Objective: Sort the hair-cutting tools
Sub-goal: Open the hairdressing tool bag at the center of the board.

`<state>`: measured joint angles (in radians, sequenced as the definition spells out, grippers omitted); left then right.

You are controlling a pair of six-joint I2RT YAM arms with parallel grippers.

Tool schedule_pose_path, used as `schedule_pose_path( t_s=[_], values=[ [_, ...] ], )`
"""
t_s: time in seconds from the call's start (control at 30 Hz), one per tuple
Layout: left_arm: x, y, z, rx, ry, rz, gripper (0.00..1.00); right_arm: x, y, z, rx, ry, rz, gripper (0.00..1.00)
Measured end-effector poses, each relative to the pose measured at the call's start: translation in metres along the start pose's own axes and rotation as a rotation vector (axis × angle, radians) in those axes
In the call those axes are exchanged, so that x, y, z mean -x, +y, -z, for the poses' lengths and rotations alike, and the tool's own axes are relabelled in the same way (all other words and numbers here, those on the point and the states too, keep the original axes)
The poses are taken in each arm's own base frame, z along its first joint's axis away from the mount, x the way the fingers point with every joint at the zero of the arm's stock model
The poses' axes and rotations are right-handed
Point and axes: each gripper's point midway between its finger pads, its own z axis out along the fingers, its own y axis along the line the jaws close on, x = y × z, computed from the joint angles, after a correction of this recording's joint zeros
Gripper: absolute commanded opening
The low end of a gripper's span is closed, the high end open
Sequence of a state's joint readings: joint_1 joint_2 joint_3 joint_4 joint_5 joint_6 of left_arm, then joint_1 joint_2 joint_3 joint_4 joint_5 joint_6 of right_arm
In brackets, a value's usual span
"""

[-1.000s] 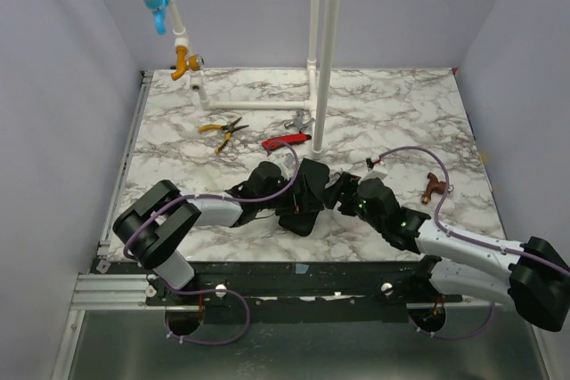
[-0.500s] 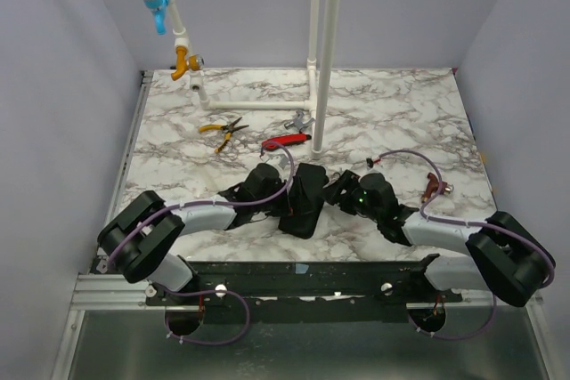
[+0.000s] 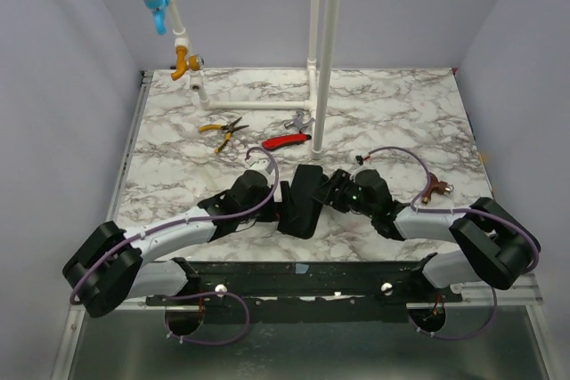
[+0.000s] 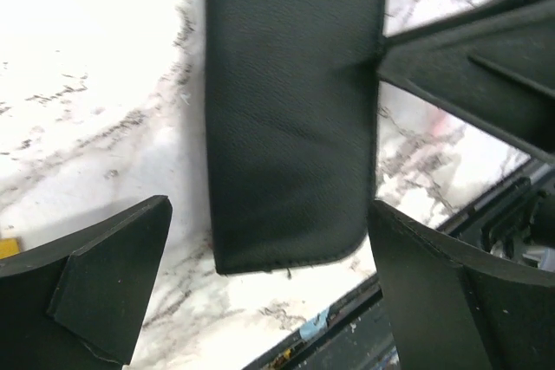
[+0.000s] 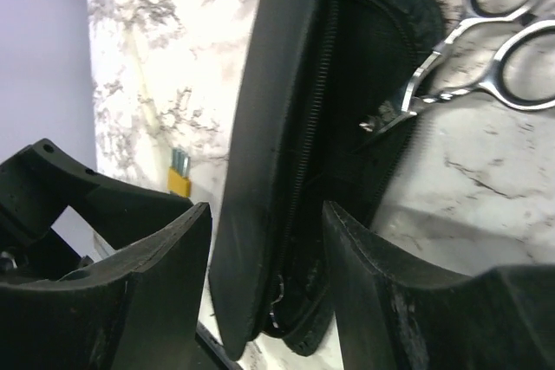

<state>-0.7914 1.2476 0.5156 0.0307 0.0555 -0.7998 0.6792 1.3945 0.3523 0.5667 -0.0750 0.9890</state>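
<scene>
Silver scissors (image 5: 486,58): tips inside open black pouch (image 5: 269,127), rings out on counter (image 5: 512,188), long axis crosswise to pouch. You see left fingers (image 4: 104,283) spread wide; right fingers (image 5: 139,292) straddle pouch flap, grip unclear.

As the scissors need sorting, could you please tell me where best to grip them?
Probably grip the silver scissors at the bare shanks below the finger loops, from above: that part lies flat on the marble, while the blades sit inside the black zip case.
</scene>
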Motion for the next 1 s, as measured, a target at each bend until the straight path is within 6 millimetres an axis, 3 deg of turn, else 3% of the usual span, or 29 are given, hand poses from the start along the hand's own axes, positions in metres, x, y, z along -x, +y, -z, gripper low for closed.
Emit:
schedule_pose_path(
  t_s=[0.17, 0.4, 0.67, 0.83, 1.0],
  values=[
    [-0.002, -0.021, 0.019, -0.075, -0.035, -0.101, 0.99, 0.006, 0.023, -0.003, 0.070, 0.007, -0.002, 0.36],
    [-0.011, -0.037, 0.026, -0.134, -0.032, -0.227, 0.95, 0.005, 0.043, -0.015, 0.140, 0.045, -0.046, 0.35],
    [-0.015, -0.020, 0.014, -0.052, -0.027, -0.273, 0.83, 0.006, 0.058, -0.016, 0.185, 0.070, -0.104, 0.35],
    [-0.025, -0.004, 0.001, 0.018, 0.017, -0.285, 0.54, 0.008, 0.065, -0.015, 0.198, 0.072, -0.130, 0.39],
    [-0.018, -0.003, -0.002, 0.053, -0.009, -0.288, 0.26, 0.012, 0.070, -0.010, 0.200, 0.067, -0.121, 0.52]
  ],
)
